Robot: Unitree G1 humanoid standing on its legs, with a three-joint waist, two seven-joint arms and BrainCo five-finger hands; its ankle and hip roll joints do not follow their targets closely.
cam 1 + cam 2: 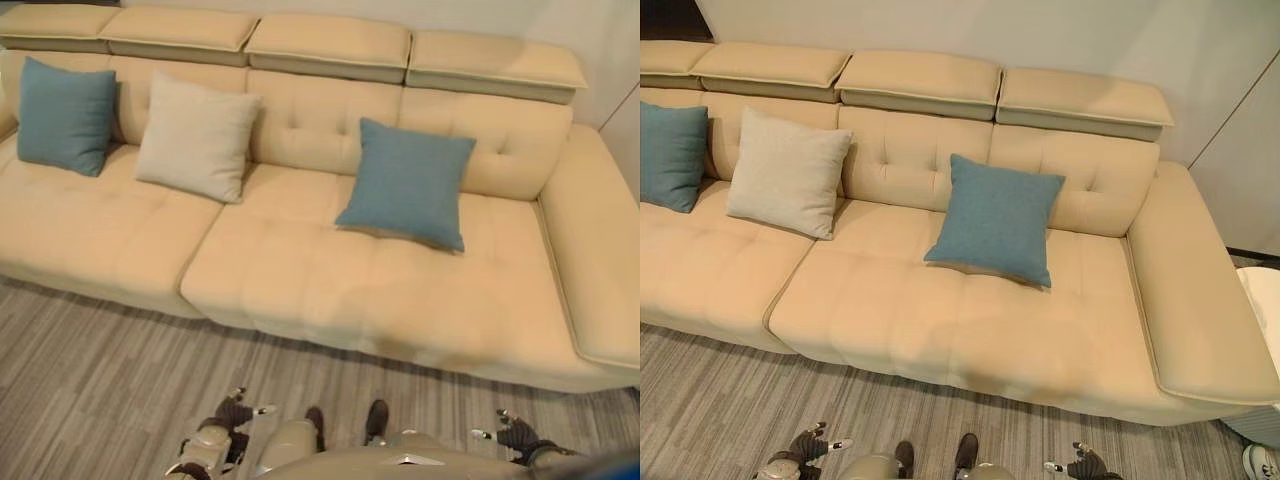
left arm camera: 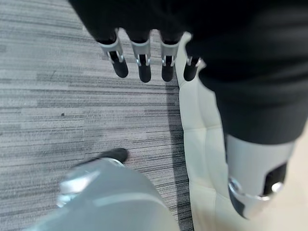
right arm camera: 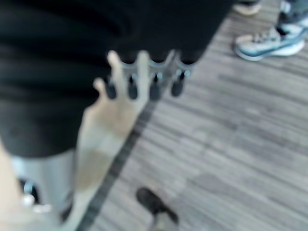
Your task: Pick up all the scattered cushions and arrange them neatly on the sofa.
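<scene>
sofa [image 1: 300, 290]: long cream tufted couch against a pale wall, with four headrest pads along the top and a wide arm at the robot's right end.
left blue cushion [image 1: 65, 115]: propped upright against the backrest at the robot's far left end of the seat.
cream cushion [image 1: 197, 138]: leaning on the backrest just beside the left blue cushion, a narrow gap between them.
right blue cushion [image 1: 407, 182]: standing on the seat, tilted back against the backrest, right of the sofa's middle and well apart from the cream cushion.
floor [image 1: 90, 390]: grey striped carpet in front of the sofa.
left hand [image 2: 144, 60]: hangs low over the carpet near the sofa's front edge, fingers straight and relaxed, grasping nothing.
right hand [image 3: 144, 79]: hangs low at the robot's right side over the carpet by the sofa's base, fingers loose and straight, holding nothing.
person's shoes [image 3: 269, 41]: light sneakers on the carpet beyond the right hand's fingers, well apart from it.
</scene>
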